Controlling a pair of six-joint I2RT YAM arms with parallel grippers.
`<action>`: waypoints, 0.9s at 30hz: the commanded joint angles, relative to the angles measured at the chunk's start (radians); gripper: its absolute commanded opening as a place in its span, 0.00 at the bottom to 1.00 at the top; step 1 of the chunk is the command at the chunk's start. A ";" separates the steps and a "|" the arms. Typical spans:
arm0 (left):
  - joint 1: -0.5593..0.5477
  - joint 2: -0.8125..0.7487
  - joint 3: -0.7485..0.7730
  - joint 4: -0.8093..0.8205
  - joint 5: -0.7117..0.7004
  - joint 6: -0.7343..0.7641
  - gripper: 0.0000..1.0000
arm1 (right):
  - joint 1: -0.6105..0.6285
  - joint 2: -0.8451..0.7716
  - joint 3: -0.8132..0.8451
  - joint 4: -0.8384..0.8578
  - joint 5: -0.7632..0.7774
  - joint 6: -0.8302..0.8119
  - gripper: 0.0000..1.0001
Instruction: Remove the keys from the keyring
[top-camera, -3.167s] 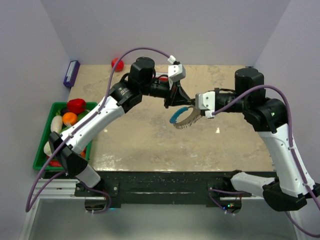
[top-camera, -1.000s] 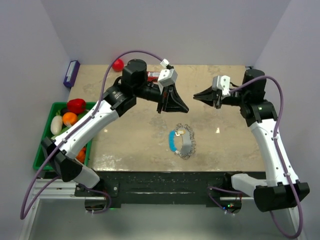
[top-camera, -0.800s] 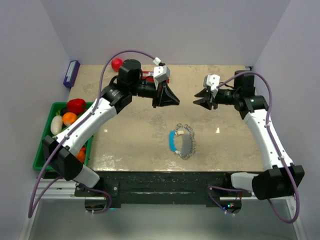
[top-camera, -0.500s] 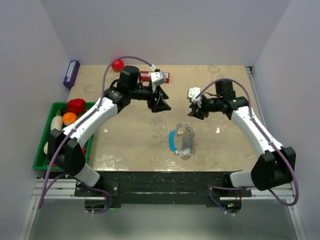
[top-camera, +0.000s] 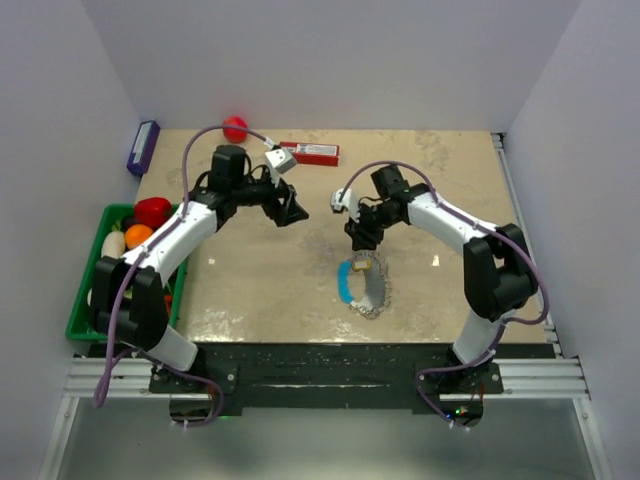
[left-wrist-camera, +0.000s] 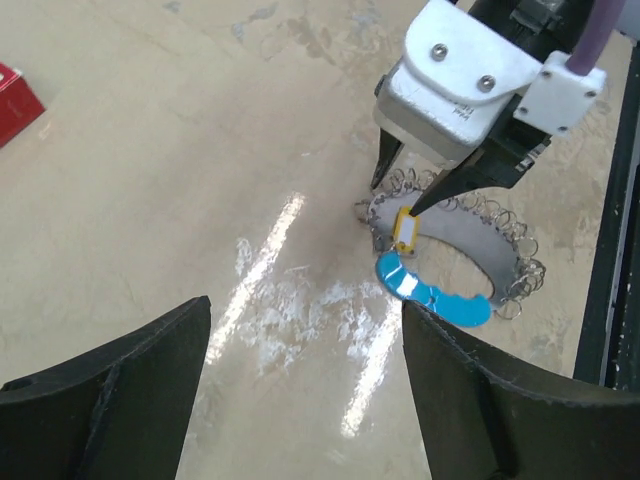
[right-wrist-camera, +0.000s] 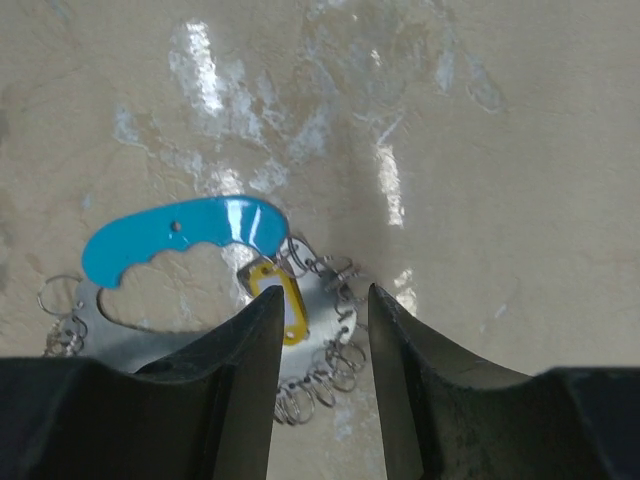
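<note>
Near the front middle of the surface (top-camera: 250, 280), the keyring (top-camera: 367, 290) lies flat and loose, its blue segment on the left. The small yellow key (right-wrist-camera: 281, 298) is not yet off it and sits just beside the blue end. The right fingers (right-wrist-camera: 225, 365) hang partly spread directly over that key, pinching nothing. The left fingers (left-wrist-camera: 120, 400) stand wide apart and empty, well off to the left. Nothing pins the floppy loop, so closing on the key would likely drag the whole ring across the slick surface. It could also catch neighbouring wire rings, because the key is tiny and lies flat. Compared with a second ago, both arms have swung lower, the right one down over the ring. Both pairs of fingers, then pressed together, have parted, and the ring has not shifted
</note>
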 joint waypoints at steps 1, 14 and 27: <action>0.018 -0.122 -0.048 0.095 -0.017 -0.002 0.82 | 0.036 0.043 0.093 -0.038 0.029 0.106 0.42; 0.039 -0.193 -0.094 0.078 -0.071 0.034 0.82 | 0.097 0.046 0.019 -0.046 0.202 0.247 0.40; 0.041 -0.201 -0.105 0.087 -0.062 0.026 0.82 | 0.106 0.084 0.016 -0.023 0.199 0.331 0.34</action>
